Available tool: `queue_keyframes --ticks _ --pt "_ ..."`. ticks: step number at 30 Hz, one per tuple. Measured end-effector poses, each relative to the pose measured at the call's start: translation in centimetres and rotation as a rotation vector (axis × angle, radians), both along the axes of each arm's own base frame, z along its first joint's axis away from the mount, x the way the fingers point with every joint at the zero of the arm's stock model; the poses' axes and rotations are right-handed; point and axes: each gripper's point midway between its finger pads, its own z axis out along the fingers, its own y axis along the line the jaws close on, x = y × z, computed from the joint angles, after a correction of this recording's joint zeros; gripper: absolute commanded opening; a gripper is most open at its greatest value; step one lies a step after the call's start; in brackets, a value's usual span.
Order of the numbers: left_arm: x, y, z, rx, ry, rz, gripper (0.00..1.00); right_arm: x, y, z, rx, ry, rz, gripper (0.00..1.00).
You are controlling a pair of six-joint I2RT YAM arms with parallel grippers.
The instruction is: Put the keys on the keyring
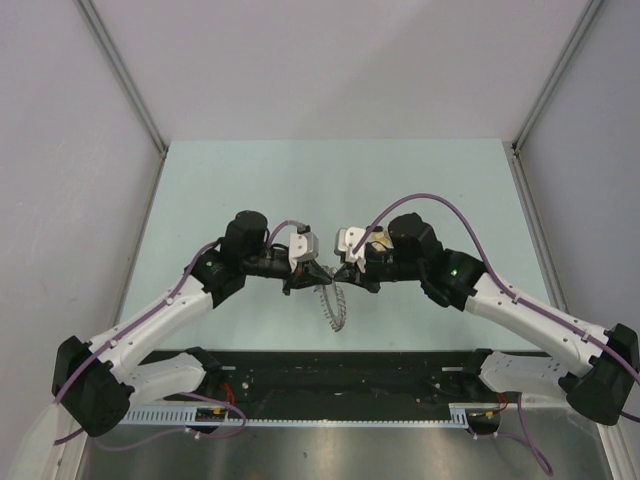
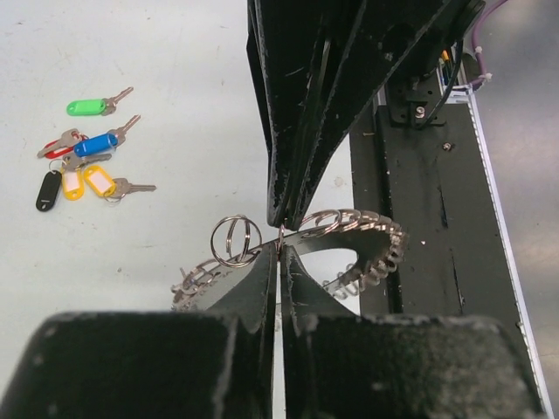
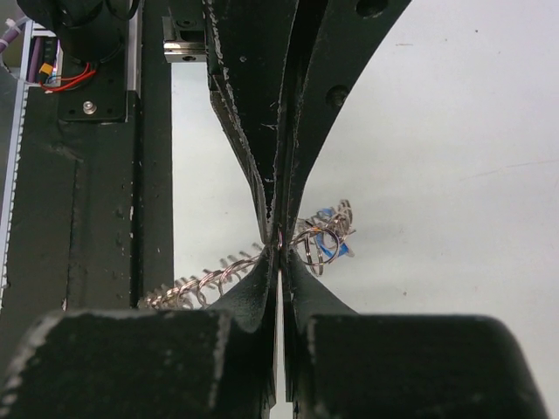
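From above, the left claw [image 1: 308, 277] and right claw [image 1: 345, 275] meet over the bench [image 1: 200, 180], with the keyring [image 1: 335, 305] hanging between them. Left wrist: this claw pinches the keyring, and the keys [image 2: 83, 166] lie well apart. Right wrist: this claw pinches it too. I think 1 claw should hold tight while the other fetches a key.

Pale matte desk [image 2: 175, 52] here. Ahead and off to the left of the left hand [image 2: 279, 251], well apart from it, a loose bunch of small metal keys with plastic heads [image 2: 99, 181] lies flat. The green key [image 2: 86, 106] sits alone, farthest out. Then comes the blue key [image 2: 96, 144], touching the red key [image 2: 57, 150]. The black key [image 2: 48, 190] and two yellow keys [image 2: 72, 183] lie closest in. Right of the hand, a black metal base plate [image 2: 419, 244] runs along the desk.
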Motion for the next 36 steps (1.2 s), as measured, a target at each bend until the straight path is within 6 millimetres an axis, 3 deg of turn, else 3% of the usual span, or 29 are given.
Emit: queue_keyframes --ticks 3,4,7,13,18,23,29,36 --pt "0.2 0.0 0.0 0.004 -0.002 0.011 0.0 0.1 0.0 -0.1 -0.001 0.006 -0.014 0.24" --pt "0.3 0.0 0.0 0.004 -0.006 0.015 0.0 0.2 -0.1 0.0 0.0 0.014 -0.025 0.38" --pt "0.6 0.1 -0.2 0.011 -0.006 0.038 0.0 0.8 -0.3 0.5 0.018 0.027 -0.071 0.56" --pt "1.0 0.3 -0.6 0.017 -0.014 0.071 0.0 3.8 -2.6 2.8 0.097 0.056 -0.273 0.74" --pt "1.3 0.4 -0.5 0.017 -0.024 0.084 0.0 6.7 -5.2 3.2 0.129 0.1 -0.471 0.79" --pt "1.5 0.5 -0.4 0.019 -0.034 0.1 0.0 10.2 -8.1 1.8 0.119 0.163 -0.699 0.79" --pt "1.9 1.1 -1.2 0.059 -0.021 0.15 0.0 15.0 -11.9 -3.7 0.013 0.275 -0.972 0.75" --pt "2.3 3.0 -1.9 0.141 0.01 0.267 0.0 17.2 -14.8 -11.2 -0.156 0.412 -1.131 0.7"
